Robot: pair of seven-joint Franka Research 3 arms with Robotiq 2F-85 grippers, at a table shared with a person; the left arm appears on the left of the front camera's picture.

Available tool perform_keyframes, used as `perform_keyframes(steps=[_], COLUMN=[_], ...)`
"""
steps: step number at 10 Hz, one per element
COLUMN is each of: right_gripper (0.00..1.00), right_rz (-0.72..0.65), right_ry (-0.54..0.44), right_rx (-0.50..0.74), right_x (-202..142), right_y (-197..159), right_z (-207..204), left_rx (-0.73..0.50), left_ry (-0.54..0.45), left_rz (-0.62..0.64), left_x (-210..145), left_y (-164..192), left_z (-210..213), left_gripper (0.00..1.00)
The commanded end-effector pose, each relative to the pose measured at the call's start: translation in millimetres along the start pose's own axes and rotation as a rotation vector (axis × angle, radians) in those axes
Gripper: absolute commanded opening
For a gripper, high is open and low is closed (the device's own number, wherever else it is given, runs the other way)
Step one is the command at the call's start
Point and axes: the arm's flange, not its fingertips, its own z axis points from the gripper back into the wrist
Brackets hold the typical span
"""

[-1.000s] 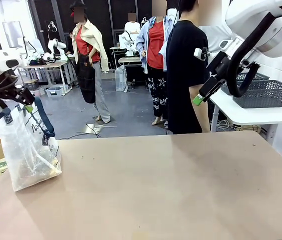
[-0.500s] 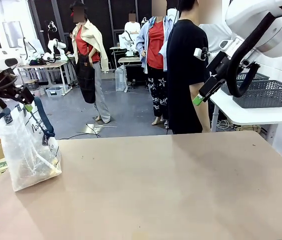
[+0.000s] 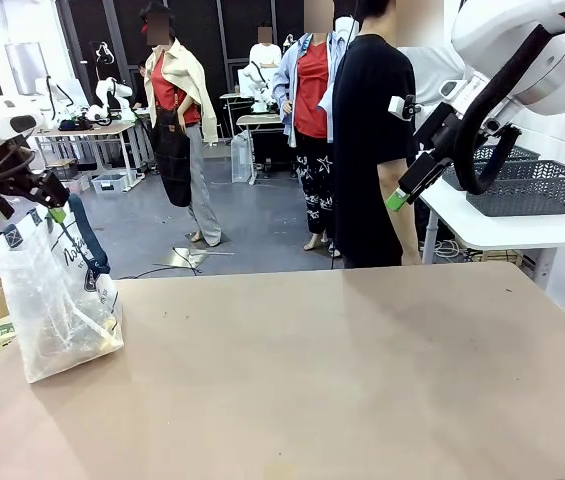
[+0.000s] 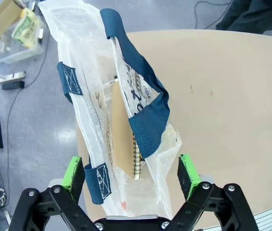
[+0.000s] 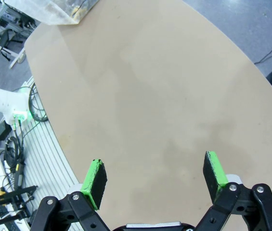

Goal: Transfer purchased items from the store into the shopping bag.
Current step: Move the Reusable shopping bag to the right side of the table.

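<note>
1. Here the shopping bag (image 3: pixel 57 305) stands upright at the left end of the table (image 3: pixel 342 380), close to its near-left edge, its long axis vertical and its mouth facing up.
2. From above, in the left wrist view, the bag's mouth forms a long narrow slit, with the navy handles (image 4: pixel 148 113) drooping over the rim.
3. A spiral-bound brown notebook (image 4: pixel 125 139) stands on edge inside the bag, its flat face parallel to the bag's sides.
4. The left gripper (image 4: pixel 132 172) hangs directly above the bag's mouth, its jaws spread wide, one green pad on either side of the plastic, gripping nothing.
5. The right gripper (image 5: pixel 156 174) is raised high over the bare table, jaws wide apart and empty.
6. A person in a black shirt (image 3: pixel 370 140) stands beyond the far edge.
</note>
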Motion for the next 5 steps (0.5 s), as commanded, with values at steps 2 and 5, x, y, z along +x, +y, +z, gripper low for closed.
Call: perform_keyframes(steps=[2, 5], right_gripper=[1.00, 1.00], right_rz=[-0.012, -0.012], right_ry=[0.015, 0.015], right_rx=[-0.001, -0.001], right_x=[4.5, 4.5], right_y=[-1.2, -1.2], right_z=[0.7, 0.7], left_rx=[-0.007, -0.221], left_ry=[0.019, -0.021], left_rz=[-0.097, -0.308], left_x=[5.6, 24.8], left_y=[-6.9, -19.8], left_z=[-0.3, 11.0], left_gripper=[1.00, 1.00])
